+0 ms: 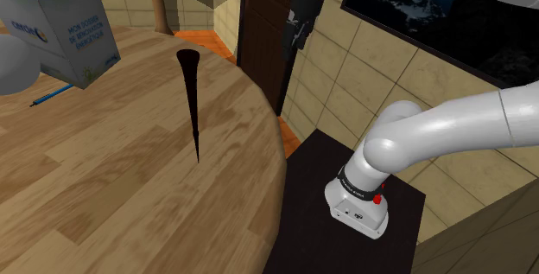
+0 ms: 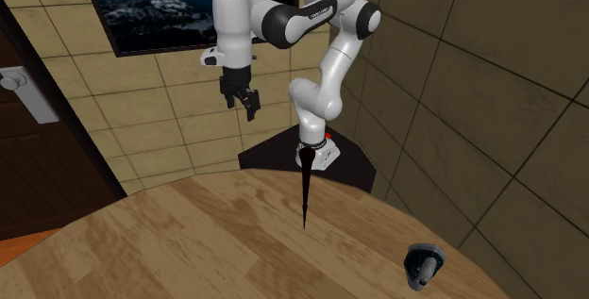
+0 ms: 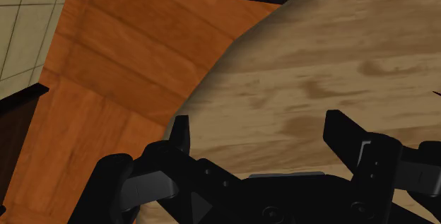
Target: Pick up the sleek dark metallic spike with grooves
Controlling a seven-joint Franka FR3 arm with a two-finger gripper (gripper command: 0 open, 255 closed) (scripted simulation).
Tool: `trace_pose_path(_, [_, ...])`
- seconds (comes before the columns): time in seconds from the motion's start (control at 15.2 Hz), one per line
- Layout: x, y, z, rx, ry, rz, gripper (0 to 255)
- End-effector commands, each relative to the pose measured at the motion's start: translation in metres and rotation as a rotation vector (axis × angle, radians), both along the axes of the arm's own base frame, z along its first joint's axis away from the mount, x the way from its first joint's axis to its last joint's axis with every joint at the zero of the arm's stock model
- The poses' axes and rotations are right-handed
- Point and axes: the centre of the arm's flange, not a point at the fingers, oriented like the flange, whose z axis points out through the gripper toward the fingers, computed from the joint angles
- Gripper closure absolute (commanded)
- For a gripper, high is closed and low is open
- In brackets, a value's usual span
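Note:
A slim black spike (image 1: 192, 108) stands upright on the round wooden table (image 1: 104, 194), wide end up and point down on the wood. In the second exterior view the spike (image 2: 305, 189) rises near the table's (image 2: 189, 240) far edge, in front of the arm's base. My gripper (image 1: 298, 37) hangs high in the air beyond the table's edge, to the shoulder view's right of the spike and well apart from it. The gripper (image 2: 244, 104) is open, and in the wrist view its fingers (image 3: 181, 134) stand wide apart over the table edge with nothing between them.
A blue and white box (image 1: 60, 22), a blue pen (image 1: 47, 97) and a white rounded object (image 1: 13, 65) sit at the table's far left. A small dark object (image 2: 423, 264) rests near the table's other side. The black stand (image 1: 345, 220) adjoins the table.

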Motion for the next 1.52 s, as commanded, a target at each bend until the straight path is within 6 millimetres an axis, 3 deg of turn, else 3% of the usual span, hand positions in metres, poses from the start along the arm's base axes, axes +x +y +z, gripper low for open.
trace_pose_path(0.0, [0.0, 0.0, 0.0, 0.0, 0.0, 0.0, 0])
trace_pose_path(1.45, [0.029, 0.27, 0.092, 0.028, 0.035, -0.033, 0])
